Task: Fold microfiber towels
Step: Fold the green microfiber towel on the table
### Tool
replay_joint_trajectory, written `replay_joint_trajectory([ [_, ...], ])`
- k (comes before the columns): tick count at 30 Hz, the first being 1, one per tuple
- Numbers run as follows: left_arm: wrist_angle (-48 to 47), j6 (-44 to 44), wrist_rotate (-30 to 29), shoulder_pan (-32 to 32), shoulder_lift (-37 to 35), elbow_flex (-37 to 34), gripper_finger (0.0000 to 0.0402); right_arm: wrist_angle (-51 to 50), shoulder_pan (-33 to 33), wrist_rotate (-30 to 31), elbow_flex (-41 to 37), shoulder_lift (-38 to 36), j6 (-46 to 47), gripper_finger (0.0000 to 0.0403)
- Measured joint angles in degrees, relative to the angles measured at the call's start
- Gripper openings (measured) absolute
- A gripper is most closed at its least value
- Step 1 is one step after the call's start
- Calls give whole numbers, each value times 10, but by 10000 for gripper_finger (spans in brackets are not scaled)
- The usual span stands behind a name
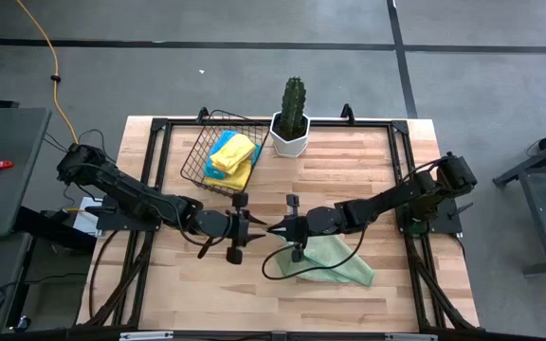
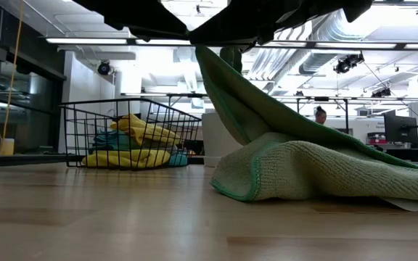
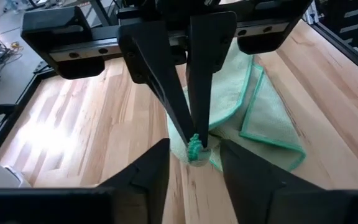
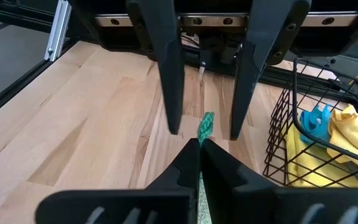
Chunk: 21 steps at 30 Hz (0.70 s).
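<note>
1. Nearest the table's front edge lies one pale green towel (image 1: pixel 335 260), partly bunched, one corner lifted toward the table's middle.
2. The right gripper (image 1: pixel 282 228) pinches that corner with closed jaws; the left gripper (image 1: pixel 257 227) faces it, jaws parted around the corner tip without gripping.
3. This looks like a corner handover: the left jaws likely need to close on the corner before either arm pulls.
4. Beyond the green towel, one wire basket (image 1: pixel 195 156) holds yellow (image 1: pixel 234 152) and turquoise (image 1: pixel 218 164) towels; their count is unclear.
5. One potted cactus (image 1: pixel 293 116) stands beside the basket.
</note>
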Motion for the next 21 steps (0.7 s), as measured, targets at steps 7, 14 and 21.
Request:
replay_joint_trajectory([
  [7,-3,-1,24,0,0,0,156,7,0,0,0,0,0,0],
  [14,-3,2,6,0,0,0,147,12,0,0,0,0,0,0],
  [21,-2,2,5,0,0,0,120,12,0,0,0,0,0,0],
])
